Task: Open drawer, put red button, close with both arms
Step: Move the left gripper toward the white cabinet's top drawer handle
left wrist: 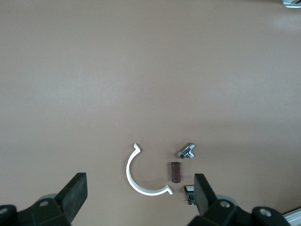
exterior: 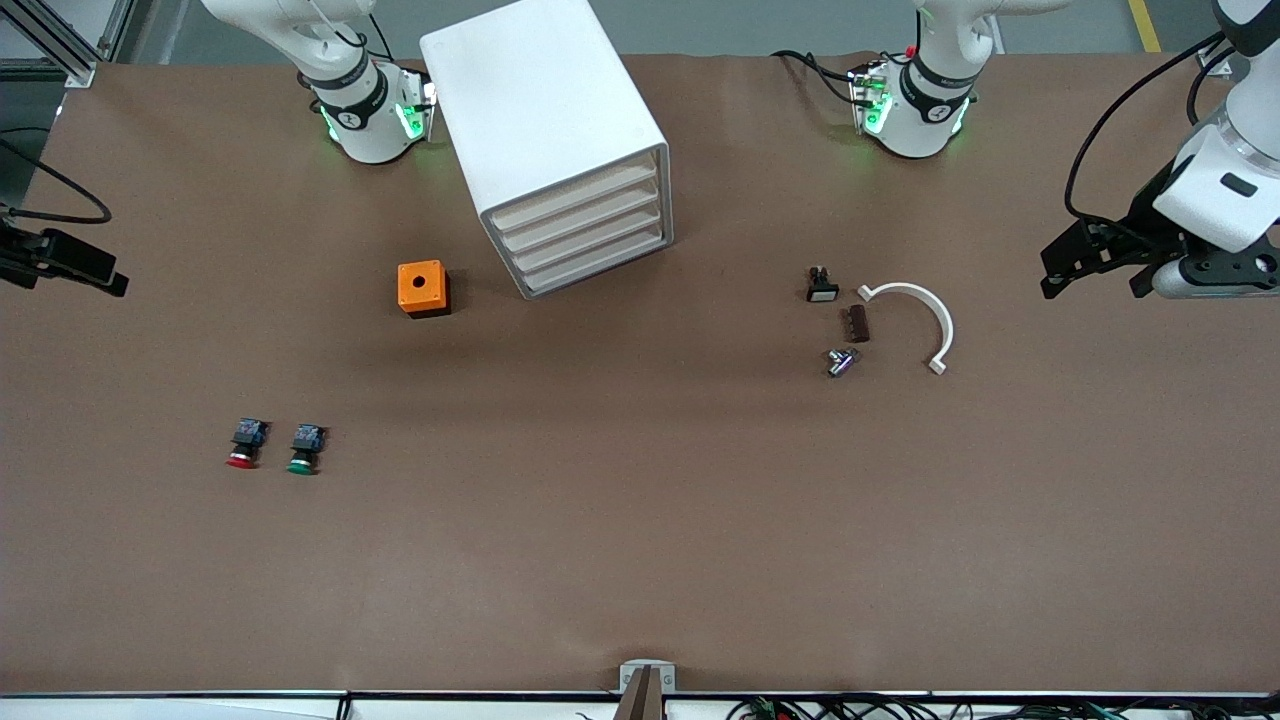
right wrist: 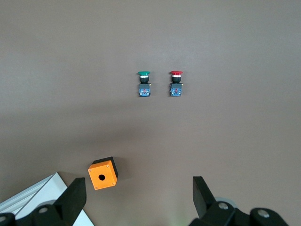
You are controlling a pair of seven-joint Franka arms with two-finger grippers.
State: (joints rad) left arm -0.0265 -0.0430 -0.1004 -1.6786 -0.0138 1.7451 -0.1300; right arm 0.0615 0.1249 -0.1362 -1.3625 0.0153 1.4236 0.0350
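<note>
My right end effector (right wrist: 136,200) is released above the counter (exterior: 640,560), and the red button (right wrist: 176,84) ahead looks light and rigid, best taken by its body.

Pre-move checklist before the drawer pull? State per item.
1. Drawers of the white drawer unit all shut, none opened: ok as a start.
2. Red button free on the table, beside the green button, not touching: ok.
3. Left gripper open, holding nothing, over the table at its own end: ok.
4. Right gripper open, holding nothing: ok.
5. Orange box beside the unit, clear of the drawer fronts: ok.
6. Drawer handles: cannot tell.
</note>
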